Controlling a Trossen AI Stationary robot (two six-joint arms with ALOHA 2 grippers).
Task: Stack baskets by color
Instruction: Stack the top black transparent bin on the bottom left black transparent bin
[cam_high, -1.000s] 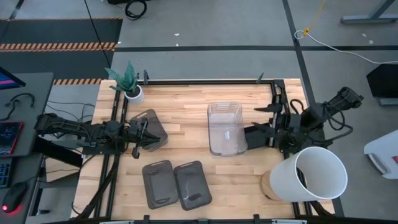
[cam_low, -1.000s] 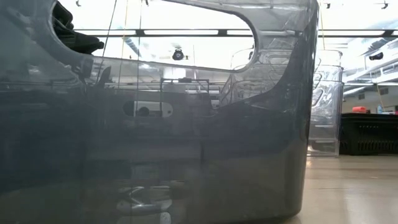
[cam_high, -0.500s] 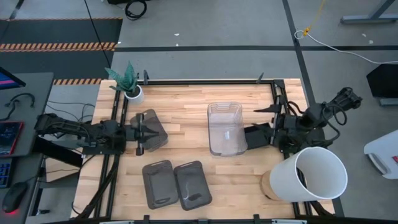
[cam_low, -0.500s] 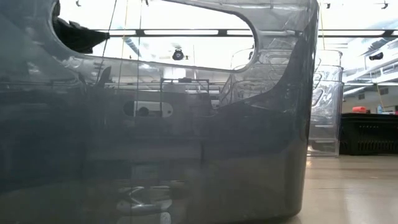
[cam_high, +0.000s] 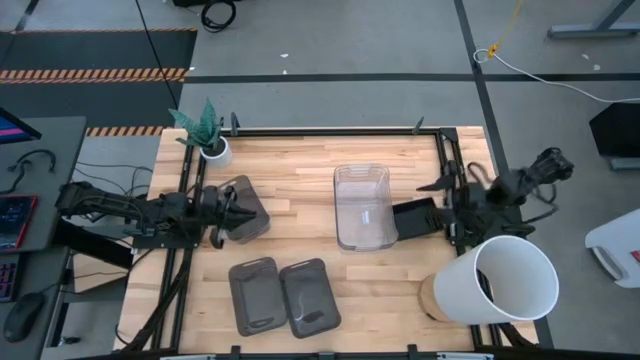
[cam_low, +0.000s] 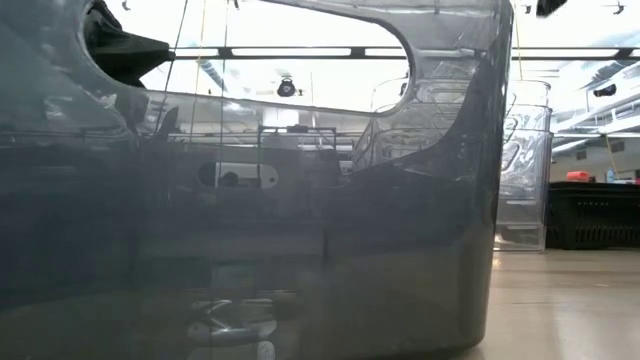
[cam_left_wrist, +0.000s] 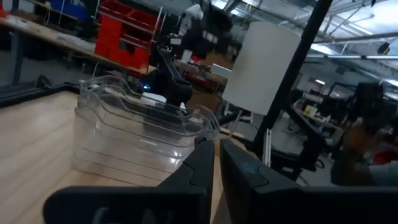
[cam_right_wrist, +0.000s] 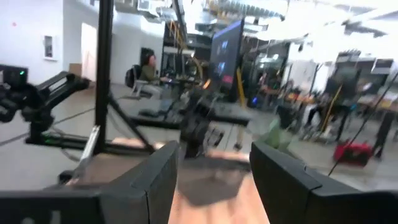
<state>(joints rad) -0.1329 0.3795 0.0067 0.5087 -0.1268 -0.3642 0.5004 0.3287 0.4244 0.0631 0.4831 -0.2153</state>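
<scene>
Clear baskets (cam_high: 362, 205) are stacked mid-table, also visible as clear baskets (cam_left_wrist: 134, 134) from the left wrist. Two dark grey baskets (cam_high: 280, 297) lie side by side at the near edge. A third grey basket (cam_high: 247, 208) lies at the left. My left gripper (cam_high: 228, 212) stands level over its left end, fingers (cam_left_wrist: 205, 165) shut to a thin slit with nothing in it. A black slatted basket (cam_high: 415, 218) rests on the table right of the clear stack. My right gripper (cam_high: 432, 200) hovers above it, open (cam_right_wrist: 214, 165) and empty. My left gripper lies over the left end of the grey basket (cam_high: 235, 200) in the high view. The fingers are above the basket, not touching it.
A big white bucket (cam_high: 505, 280) stands at the near right corner, close under the right arm. A small potted plant (cam_high: 210, 140) sits at the far left corner. One grey basket (cam_low: 250, 220) fills most of the low view.
My right gripper has come down and drawn back a little toward the table's right edge, staying open; part of it now shows at the top of the low view. My left gripper has rolled a little about its own axis without leaving its place.
</scene>
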